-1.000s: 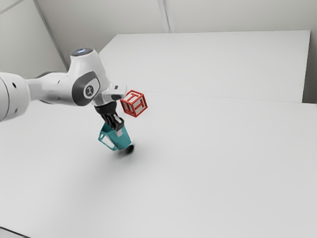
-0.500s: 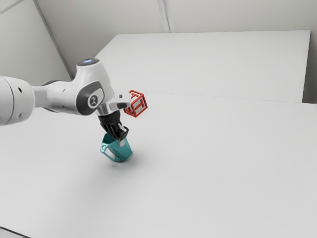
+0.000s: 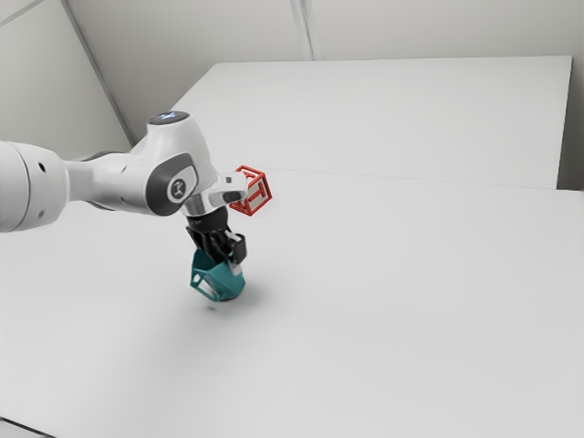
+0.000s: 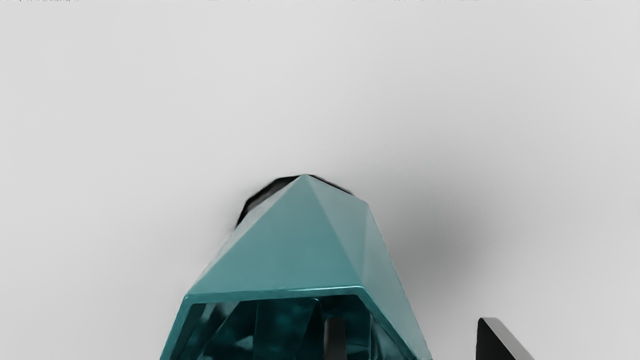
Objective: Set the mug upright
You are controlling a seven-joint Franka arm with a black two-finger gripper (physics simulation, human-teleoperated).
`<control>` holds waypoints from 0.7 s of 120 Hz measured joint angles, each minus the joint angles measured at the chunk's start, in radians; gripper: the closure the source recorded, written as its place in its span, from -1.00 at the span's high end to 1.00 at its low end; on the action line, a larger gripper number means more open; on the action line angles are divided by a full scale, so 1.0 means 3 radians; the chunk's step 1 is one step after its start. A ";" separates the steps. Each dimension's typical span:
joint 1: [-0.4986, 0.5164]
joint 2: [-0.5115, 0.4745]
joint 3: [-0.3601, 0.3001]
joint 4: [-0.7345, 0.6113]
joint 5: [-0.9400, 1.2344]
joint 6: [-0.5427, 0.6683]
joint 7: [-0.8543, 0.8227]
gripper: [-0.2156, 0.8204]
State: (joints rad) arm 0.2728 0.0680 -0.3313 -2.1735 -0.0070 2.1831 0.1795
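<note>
- Lower and nearer the exterior view's right than a second ago, the pincer (image 4: 411,319) has come down with the teal mug (image 3: 219,276).
- Its jaws stand open across the mug's wall, one inside the mouth, one apart outside, gripping nothing.
- Mug leans on the table (image 3: 365,301), well in from its edges; base contact is unclear.
- Level the base before withdrawing along the wall, lest the inner jaw snag the rim.
- Red-framed block (image 3: 259,196) stands toward the far edge, best avoided.
</note>
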 joint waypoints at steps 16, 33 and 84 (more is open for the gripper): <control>-0.0018 -0.0020 -0.0023 0.0003 -0.0002 -0.0010 -0.0031 0.15; 0.0011 -0.0139 -0.0065 0.0034 0.0004 -0.0078 -0.0057 0.36; -0.0002 -0.0293 -0.0103 0.1127 0.0001 -0.0918 -0.0114 0.55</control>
State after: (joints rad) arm 0.2721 -0.0198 -0.3621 -1.8354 -0.0066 1.9077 0.1454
